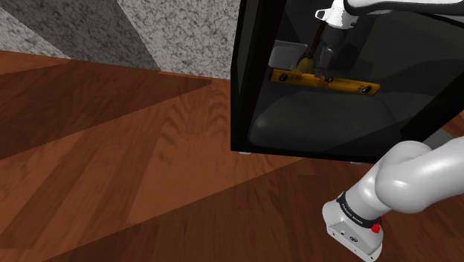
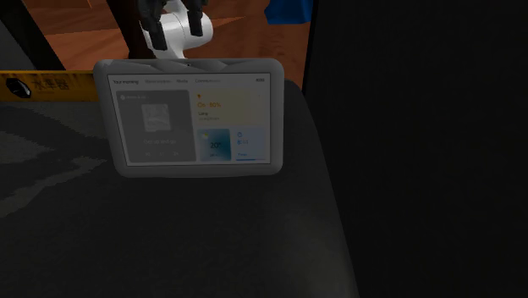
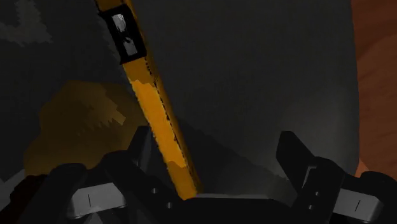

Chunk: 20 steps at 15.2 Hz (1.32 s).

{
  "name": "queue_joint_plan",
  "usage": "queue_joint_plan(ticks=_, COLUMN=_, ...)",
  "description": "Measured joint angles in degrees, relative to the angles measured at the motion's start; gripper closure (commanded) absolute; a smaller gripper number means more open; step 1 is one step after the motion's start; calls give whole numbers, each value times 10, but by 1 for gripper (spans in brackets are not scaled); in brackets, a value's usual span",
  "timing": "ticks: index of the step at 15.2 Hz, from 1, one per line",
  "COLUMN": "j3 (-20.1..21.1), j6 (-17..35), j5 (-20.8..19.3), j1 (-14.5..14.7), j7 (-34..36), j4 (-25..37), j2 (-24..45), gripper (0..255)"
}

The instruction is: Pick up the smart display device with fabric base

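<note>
The smart display [image 2: 195, 118] is a grey-framed screen standing upright on a dark rounded surface [image 2: 211, 237]; its screen faces the second exterior view. In the shoulder view the display [image 1: 286, 54] is a small grey block inside a black enclosure. My gripper [image 1: 325, 65] hangs just beside it toward the shoulder view's right, over a yellow spirit level [image 1: 323, 79]. From the second exterior view the gripper [image 2: 173, 21] is behind and above the display's top edge. In the wrist view the gripper [image 3: 219, 159] is open, fingers [image 3: 146, 153] apart, holding nothing, with the level [image 3: 153, 108] passing by one finger.
Black enclosure walls [image 1: 249, 74] stand close around the dark surface. The black wall [image 2: 415, 144] rises at the second exterior view's right. The level [image 2: 42, 85] lies behind the display. Brown wooden floor [image 1: 111, 164] spreads outside, and a blue object [image 2: 288, 10] sits far back.
</note>
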Motion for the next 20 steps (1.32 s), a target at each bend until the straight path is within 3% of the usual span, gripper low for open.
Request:
queue_joint_plan(ticks=7, j3=-52, j6=32, j5=31, j1=21, j7=-145, j4=138, j2=129, gripper=0)
queue_joint_plan(ticks=16, j3=-87, j6=26, j5=132, j1=11, j7=-328, j4=368, j2=319, gripper=0)
queue_joint_plan(ticks=20, j3=-87, j6=47, j5=137, j1=9, j7=-342, j4=355, j2=325, gripper=0)
